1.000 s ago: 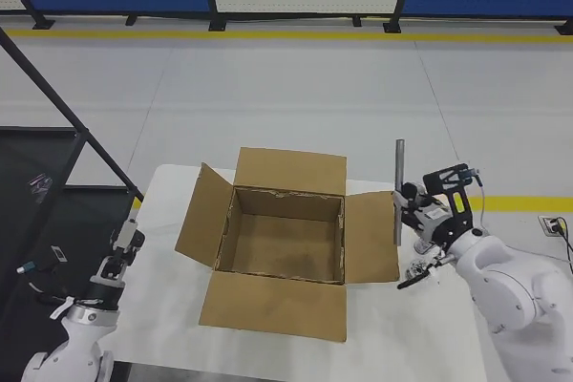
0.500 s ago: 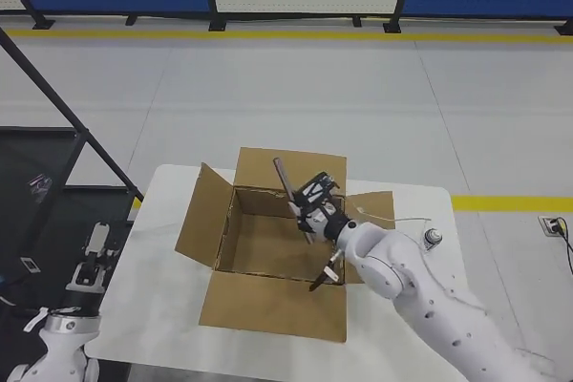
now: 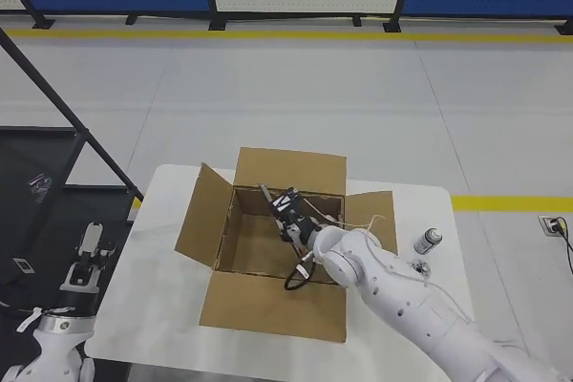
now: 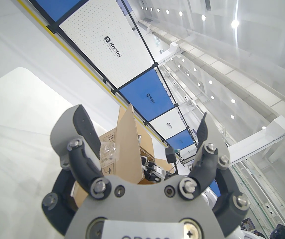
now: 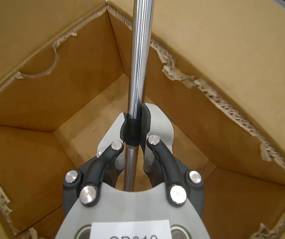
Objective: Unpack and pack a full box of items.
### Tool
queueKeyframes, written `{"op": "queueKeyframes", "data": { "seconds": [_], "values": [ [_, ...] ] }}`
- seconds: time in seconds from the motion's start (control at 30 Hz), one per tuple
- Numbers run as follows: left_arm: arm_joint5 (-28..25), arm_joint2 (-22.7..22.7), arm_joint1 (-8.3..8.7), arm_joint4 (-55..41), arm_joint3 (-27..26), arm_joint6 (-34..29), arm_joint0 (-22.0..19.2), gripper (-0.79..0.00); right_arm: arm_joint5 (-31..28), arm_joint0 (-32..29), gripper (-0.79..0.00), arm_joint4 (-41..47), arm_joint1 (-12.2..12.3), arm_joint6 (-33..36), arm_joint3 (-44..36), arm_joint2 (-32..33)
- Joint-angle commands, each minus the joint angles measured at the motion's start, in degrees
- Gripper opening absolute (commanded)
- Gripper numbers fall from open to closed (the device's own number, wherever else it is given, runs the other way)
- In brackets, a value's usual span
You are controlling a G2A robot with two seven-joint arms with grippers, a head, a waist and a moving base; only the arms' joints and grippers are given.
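Observation:
An open cardboard box (image 3: pixel 275 304) stands mid-table with its four flaps spread; its brown inside walls (image 5: pixel 65 70) have torn edges. My right gripper (image 3: pixel 283 212) (image 5: pixel 134 128) hangs inside the box opening near the far wall, shut on a shiny metal rod (image 5: pixel 139 55) (image 3: pixel 270 197) that points toward a far corner of the box. My left gripper (image 4: pixel 144 130) is off the table's left edge (image 3: pixel 88 250), pointing upward, open with nothing between its fingers. The box flap (image 4: pixel 128 145) rises beyond it.
A small silver and black canister (image 3: pixel 427 240) stands on the white table (image 3: pixel 162 315) to the right of the box, with a small clear piece (image 3: pixel 419 268) beside it. A black frame (image 3: pixel 38 86) runs along the left side.
The right arm swung the rod from the table's right side over into the box and lowered it. The canister on the right came into sight. The left gripper drew back to the left.

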Motion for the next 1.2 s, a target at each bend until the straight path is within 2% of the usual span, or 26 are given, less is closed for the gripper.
{"op": "queueKeyframes", "data": {
  "seconds": [0.0, 0.23, 0.37, 0.53, 0.6, 0.73, 0.8, 0.97, 1.17],
  "values": [
    [0.04, -0.05, 0.00, 0.03, 0.06, -0.09, 0.01, 0.000, -2.02, 0.79, -0.785, 0.05, -0.86, 2.91, 2.27, -1.13],
    [-0.13, -0.03, -0.02, 0.15, 0.01, -0.50, -0.05, 0.000, -4.79, 3.56, -0.785, 1.14, -4.10, 6.57, 9.76, -2.64],
    [-0.22, -0.05, -0.05, 0.16, -0.04, -0.49, 0.06, 0.000, -7.75, 5.10, -0.785, 1.38, -5.72, 11.86, 13.20, -3.77],
    [-0.30, -0.21, -0.11, 0.14, -0.28, -0.17, 0.37, 0.000, -7.96, 6.03, -0.785, 1.36, -7.76, 13.95, 17.02, -4.61],
    [-0.35, -0.30, -0.13, 0.15, -0.42, -0.12, 0.51, 0.000, -8.47, 6.40, -0.634, 1.46, -8.46, 14.38, 18.41, -4.73],
    [-0.38, -0.38, -0.16, 0.29, -0.54, -0.09, 0.68, 0.000, -9.34, 7.06, -0.563, 1.25, -9.51, 14.20, 20.95, -4.66],
    [-0.35, -0.28, -0.18, 0.37, -0.71, -0.13, 0.77, 0.000, -9.75, 7.42, -0.533, 1.18, -9.88, 13.98, 22.06, -4.35],
    [-0.38, 0.03, -0.21, 0.53, -0.89, -0.47, 0.61, 0.000, -10.75, 7.92, -0.526, 1.06, -9.98, 13.40, 22.99, -3.14],
    [-0.12, 0.51, -0.21, 1.03, -1.03, -1.10, 0.08, 0.000, -14.87, 7.32, -0.508, 1.01, -8.06, 14.61, 19.58, -0.13]
  ]
}}
